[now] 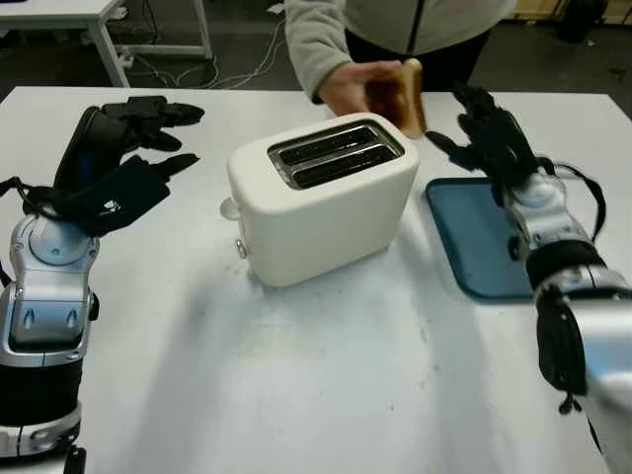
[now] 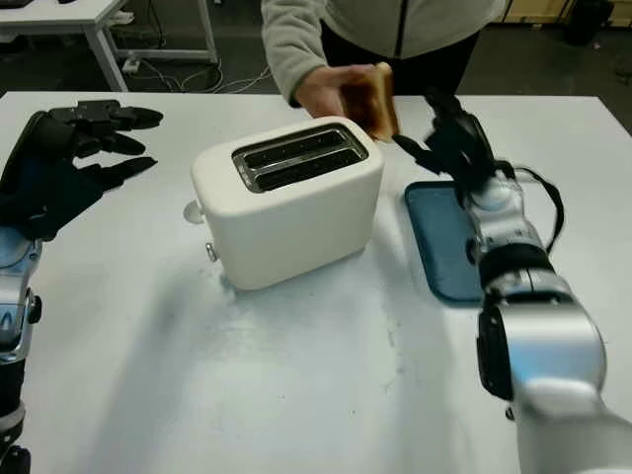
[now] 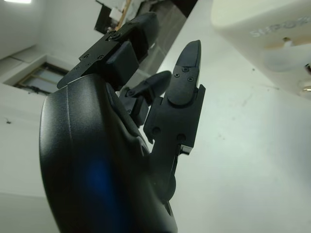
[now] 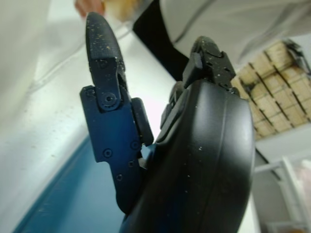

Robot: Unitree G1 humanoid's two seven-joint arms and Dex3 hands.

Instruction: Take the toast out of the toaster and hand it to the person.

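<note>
A white two-slot toaster (image 1: 321, 197) stands mid-table, and its slots look empty. The slice of toast (image 1: 403, 94) is in a person's hand (image 1: 348, 89) just behind the toaster's far right corner. My right hand (image 1: 484, 128) hovers open just right of the toast, above the far end of the blue tray (image 1: 474, 242), holding nothing. My left hand (image 1: 133, 148) is raised open left of the toaster, apart from it. In the left wrist view the toaster's side (image 3: 272, 34) shows beyond my fingers (image 3: 182, 92).
The person in a grey fleece (image 1: 395, 25) stands at the table's far edge. The white table (image 1: 296, 375) stretches in front of the toaster. Another table (image 1: 59, 15) and floor cables lie beyond the far left.
</note>
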